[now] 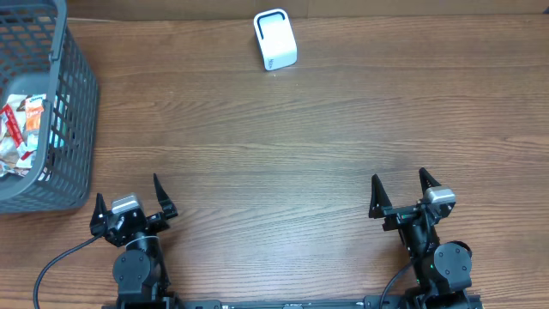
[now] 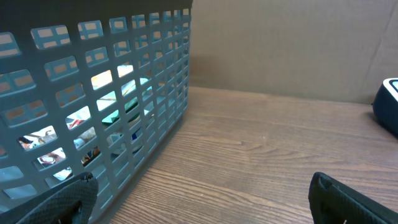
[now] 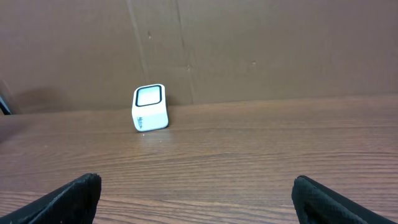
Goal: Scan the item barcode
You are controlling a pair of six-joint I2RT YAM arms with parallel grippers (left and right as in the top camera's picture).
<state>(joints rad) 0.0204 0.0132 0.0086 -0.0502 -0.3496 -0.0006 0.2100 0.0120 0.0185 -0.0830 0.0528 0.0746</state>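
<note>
Spread to full width at the left claw [image 1: 129,196], with nothing between its black fingers [image 2: 351,202]. Gaping just as wide, and just as empty, at the right claw [image 1: 399,183]. Held well above the surface along the front edge of the tabletop [image 1: 274,154], one toward the front-left corner and the other toward the front-right, well apart, tips aimed at the far edge. Touching nothing on either side. Behind the left claw, a black cable [image 1: 60,257] curling off toward the front edge.

Ahead of the left claw and a little to its left, against the left edge of the tabletop: a grey-blue plastic basket [image 1: 75,112] with lattice walls. Inside it, a jumble of packets [image 1: 21,129] in red, white and orange wrappers, glimpsed through the lattice from the left wrist and from above over the rim. Too small and too cluttered to make out any barcode.

Near the middle of the far edge, well away from both claws and the basket: a small white scanner [image 1: 275,39] with a dark-rimmed window, standing alone on bare wood. From the right wrist, ahead and left of centre, in front of a brown cardboard wall [image 3: 280,50].
</note>
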